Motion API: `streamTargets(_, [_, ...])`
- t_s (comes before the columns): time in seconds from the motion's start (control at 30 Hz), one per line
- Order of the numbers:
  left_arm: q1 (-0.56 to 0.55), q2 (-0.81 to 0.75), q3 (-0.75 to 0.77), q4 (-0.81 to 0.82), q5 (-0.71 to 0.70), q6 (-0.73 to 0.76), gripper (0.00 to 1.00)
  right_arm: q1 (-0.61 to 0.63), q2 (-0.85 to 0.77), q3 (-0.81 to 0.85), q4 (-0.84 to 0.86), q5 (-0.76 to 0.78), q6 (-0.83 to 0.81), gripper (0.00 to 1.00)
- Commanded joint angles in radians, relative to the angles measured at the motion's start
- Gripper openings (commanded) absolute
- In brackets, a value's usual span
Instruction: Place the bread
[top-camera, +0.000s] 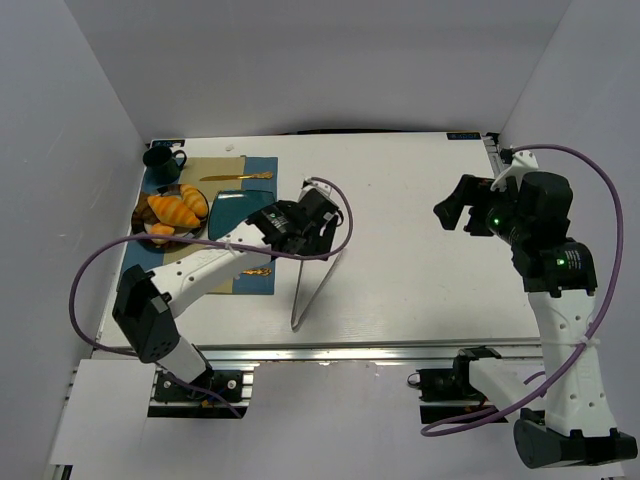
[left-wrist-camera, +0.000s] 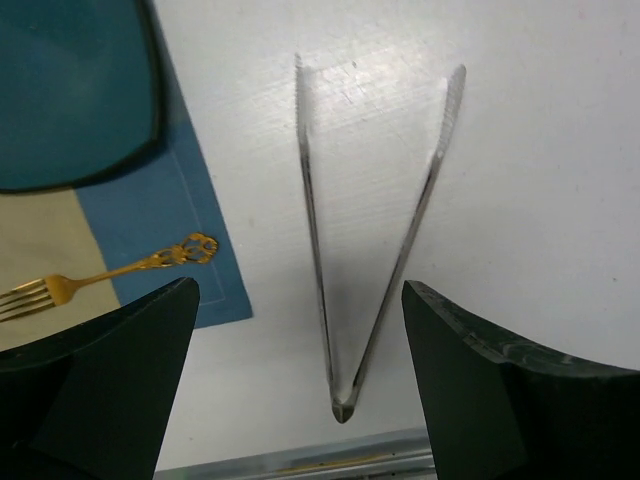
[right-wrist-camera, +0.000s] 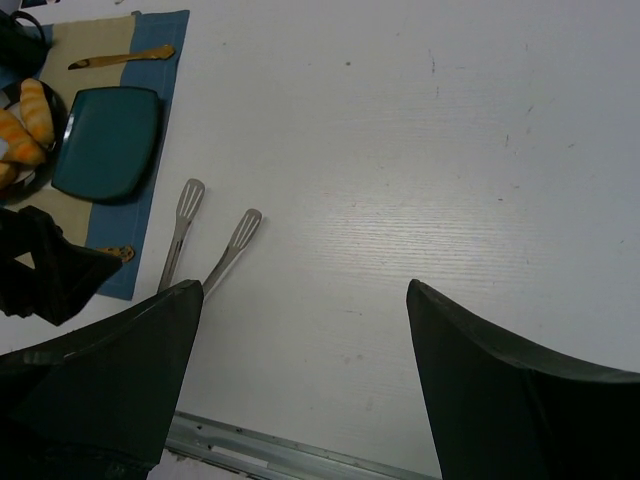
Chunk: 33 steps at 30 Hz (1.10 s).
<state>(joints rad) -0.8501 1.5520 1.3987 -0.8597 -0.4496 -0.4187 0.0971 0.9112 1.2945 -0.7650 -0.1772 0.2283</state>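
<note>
Top external view: bread (top-camera: 178, 207) beside the teal plate (top-camera: 232, 211), left of the wide-open, empty left gripper (top-camera: 295, 240); only left wrist shows tongs (left-wrist-camera: 372, 250) lying between its fingers (left-wrist-camera: 120, 380). Right gripper (top-camera: 452, 212) gapes empty.

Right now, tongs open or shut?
Open: the tongs lie on the table with arms spread in a V, tips well apart, nothing between them.

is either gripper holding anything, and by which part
Nothing is held. The left gripper is open above the tongs on the table; the right gripper is open and empty.
</note>
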Motion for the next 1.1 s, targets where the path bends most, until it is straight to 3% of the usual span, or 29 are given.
streamTargets(0.0, [-0.013,-0.020,-0.007,0.033,0.017,-0.035,0.93,0.004,-0.018,0.020,-0.010,0.001,-0.010,0.89])
streamTargets(0.47, [-0.014,0.083,-0.188,0.200,0.199,0.061,0.95,0.004,-0.037,-0.011,0.004,-0.008,-0.014,0.89])
streamTargets(1.07, [-0.014,0.048,-0.339,0.284,0.246,0.005,0.97,0.003,-0.057,-0.066,0.012,-0.019,-0.004,0.89])
